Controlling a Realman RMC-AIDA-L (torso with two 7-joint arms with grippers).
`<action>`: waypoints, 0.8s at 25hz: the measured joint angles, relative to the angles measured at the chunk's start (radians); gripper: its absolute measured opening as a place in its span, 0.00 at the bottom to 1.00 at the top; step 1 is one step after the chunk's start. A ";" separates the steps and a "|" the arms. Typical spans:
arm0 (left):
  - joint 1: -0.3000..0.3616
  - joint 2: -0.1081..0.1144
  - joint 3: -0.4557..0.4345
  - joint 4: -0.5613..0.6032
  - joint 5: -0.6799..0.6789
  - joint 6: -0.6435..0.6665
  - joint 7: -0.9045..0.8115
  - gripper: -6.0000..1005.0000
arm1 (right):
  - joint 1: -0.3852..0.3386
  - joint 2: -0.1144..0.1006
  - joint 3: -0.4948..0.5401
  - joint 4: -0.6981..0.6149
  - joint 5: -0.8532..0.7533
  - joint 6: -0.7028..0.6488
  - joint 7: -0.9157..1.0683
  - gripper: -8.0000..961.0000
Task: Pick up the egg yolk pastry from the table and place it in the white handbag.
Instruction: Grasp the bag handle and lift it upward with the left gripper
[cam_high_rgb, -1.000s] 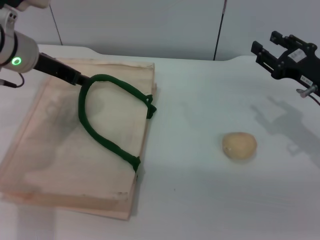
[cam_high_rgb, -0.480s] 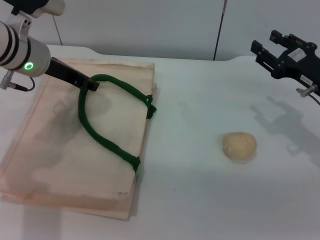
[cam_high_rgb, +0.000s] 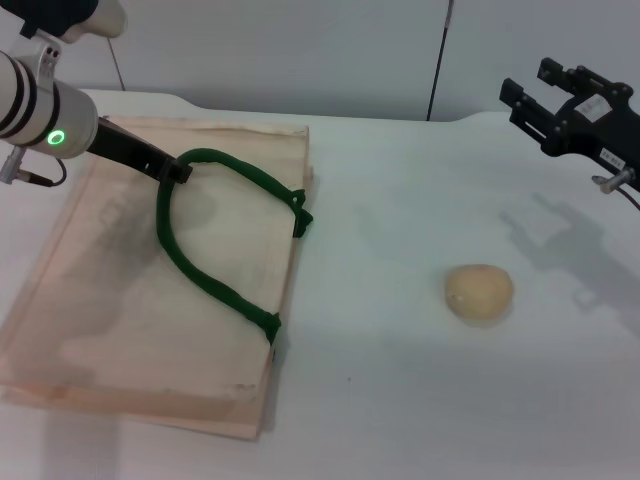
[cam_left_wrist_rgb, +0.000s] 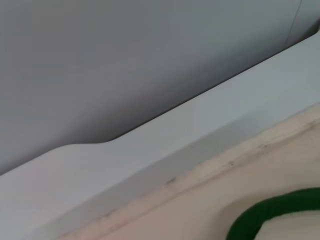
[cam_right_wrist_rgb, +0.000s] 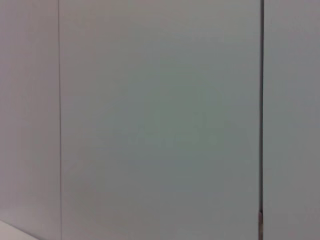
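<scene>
The egg yolk pastry (cam_high_rgb: 479, 293), a pale tan dome, sits alone on the white table (cam_high_rgb: 400, 400), right of centre. The white handbag (cam_high_rgb: 110, 310) lies flat at the left, with one dark green handle (cam_high_rgb: 195, 268) arched up above it. My left gripper (cam_high_rgb: 177, 170) is over the bag's far part, part open at the top of that handle. The handle (cam_left_wrist_rgb: 270, 212) and the bag's fabric (cam_left_wrist_rgb: 190, 215) also show in the left wrist view. My right gripper (cam_high_rgb: 528, 90) hangs open and empty in the air at the far right, beyond the pastry.
A grey wall (cam_high_rgb: 300, 50) rises behind the table's far edge. The right wrist view shows only wall panels (cam_right_wrist_rgb: 160, 120). Bare tabletop lies between the bag and the pastry.
My left arm has shifted down a little. The pastry, the bag and the right arm have not moved.
</scene>
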 joint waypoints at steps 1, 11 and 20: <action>0.000 0.000 0.000 0.000 0.000 0.003 0.001 0.49 | 0.000 0.000 0.001 0.000 0.000 0.005 0.000 0.61; -0.006 0.000 0.006 -0.044 -0.004 0.039 0.011 0.46 | -0.001 0.000 -0.001 0.001 0.000 0.015 0.001 0.61; -0.011 -0.001 0.011 -0.075 -0.010 0.072 0.018 0.42 | -0.010 0.000 -0.002 0.012 0.000 0.015 0.001 0.61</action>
